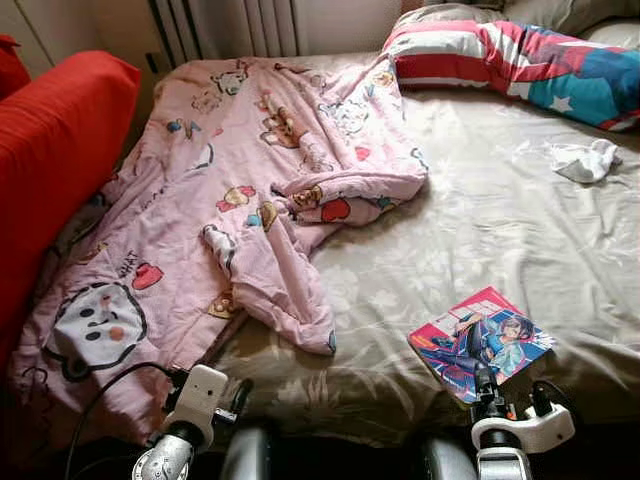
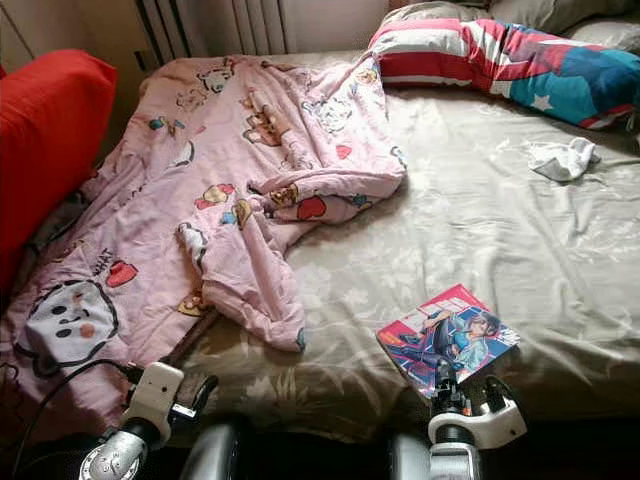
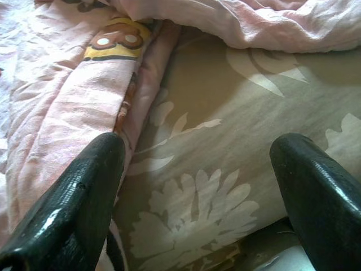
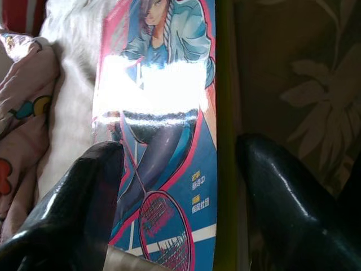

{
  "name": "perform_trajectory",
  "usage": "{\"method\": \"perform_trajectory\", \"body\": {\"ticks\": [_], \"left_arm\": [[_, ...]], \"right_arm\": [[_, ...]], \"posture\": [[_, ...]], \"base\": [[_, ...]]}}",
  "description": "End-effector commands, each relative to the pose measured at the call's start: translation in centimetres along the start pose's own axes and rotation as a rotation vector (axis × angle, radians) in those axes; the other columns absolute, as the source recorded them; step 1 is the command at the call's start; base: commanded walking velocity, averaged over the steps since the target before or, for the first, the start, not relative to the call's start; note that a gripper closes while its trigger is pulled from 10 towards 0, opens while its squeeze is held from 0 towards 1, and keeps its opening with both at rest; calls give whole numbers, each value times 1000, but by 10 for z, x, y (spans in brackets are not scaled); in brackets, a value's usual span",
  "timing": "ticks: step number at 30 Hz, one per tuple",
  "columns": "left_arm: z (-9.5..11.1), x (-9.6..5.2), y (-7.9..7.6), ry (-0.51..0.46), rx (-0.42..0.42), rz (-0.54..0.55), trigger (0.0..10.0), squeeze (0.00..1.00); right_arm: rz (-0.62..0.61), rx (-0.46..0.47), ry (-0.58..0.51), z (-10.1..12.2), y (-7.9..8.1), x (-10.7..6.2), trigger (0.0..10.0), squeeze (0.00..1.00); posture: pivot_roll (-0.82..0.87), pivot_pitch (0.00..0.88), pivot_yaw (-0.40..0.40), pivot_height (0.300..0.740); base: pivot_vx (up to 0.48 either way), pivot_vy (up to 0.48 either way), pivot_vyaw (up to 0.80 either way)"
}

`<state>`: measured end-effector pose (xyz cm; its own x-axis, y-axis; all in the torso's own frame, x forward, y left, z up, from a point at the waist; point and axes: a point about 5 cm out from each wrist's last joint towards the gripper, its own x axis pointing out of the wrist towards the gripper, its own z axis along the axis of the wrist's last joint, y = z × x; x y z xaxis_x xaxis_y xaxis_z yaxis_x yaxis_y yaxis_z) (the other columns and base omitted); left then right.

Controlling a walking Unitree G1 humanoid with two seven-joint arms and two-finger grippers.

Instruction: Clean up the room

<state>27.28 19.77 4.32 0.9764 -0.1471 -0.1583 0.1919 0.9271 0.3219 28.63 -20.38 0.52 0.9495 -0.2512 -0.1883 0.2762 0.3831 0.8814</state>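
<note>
Glossy comic book (image 1: 481, 343), pink-edged, blue-haired figure on cover, flat on bed sheet (image 1: 520, 230), lower right of frame. Right gripper (image 4: 179, 197) spread wide around it, gripping nothing; left gripper (image 3: 197, 192) open too.

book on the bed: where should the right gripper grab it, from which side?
Take the book by its near corner edge, coming in low from the bed's foot. It lies flat and thin, so a top pinch likely won't work. The right gripper is open, fingers already straddling that end.
</note>
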Motion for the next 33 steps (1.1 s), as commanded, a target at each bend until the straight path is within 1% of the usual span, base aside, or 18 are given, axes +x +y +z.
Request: {"method": "perform_trajectory", "body": {"ticks": [1,9,16,22,25,27,29,33], "left_arm": [[-5,-5,0,25,19,-14,10000,0],[-6,-8,3,29,24,-12,10000,0],[-7,-12,3,34,30,-18,10000,0],[-8,-14,2,39,45,-30,10000,0],[-9,-17,1,44,52,-37,10000,0],[-9,-18,2,45,53,-37,10000,0],[-9,-18,2,48,57,-39,10000,0],[-9,-19,3,51,61,-39,10000,0]], "right_arm": [[-40,18,14,-3,-6,-3,10000,0],[-65,39,4,-2,-8,-2,10000,0],[-92,53,34,-9,-14,-8,10000,0],[-78,68,58,-14,-14,-9,10000,0],[-65,68,81,-19,-9,-8,10000,0],[-55,68,85,-20,-7,-7,10000,0],[-23,67,91,-21,0,-3,10000,0],[-10,67,92,-21,5,0,10000,0]], "posture": [[87,235,78,551],[97,242,82,551],[106,255,90,551],[113,263,95,551],[119,271,101,551],[122,273,102,551],[125,274,104,551],[126,275,107,551]], "base": [[0,0,0],[0,0,0],[0,0,0],[0,0,0],[0,0,0],[0,0,0],[0,0,0],[0,0,0]]}}
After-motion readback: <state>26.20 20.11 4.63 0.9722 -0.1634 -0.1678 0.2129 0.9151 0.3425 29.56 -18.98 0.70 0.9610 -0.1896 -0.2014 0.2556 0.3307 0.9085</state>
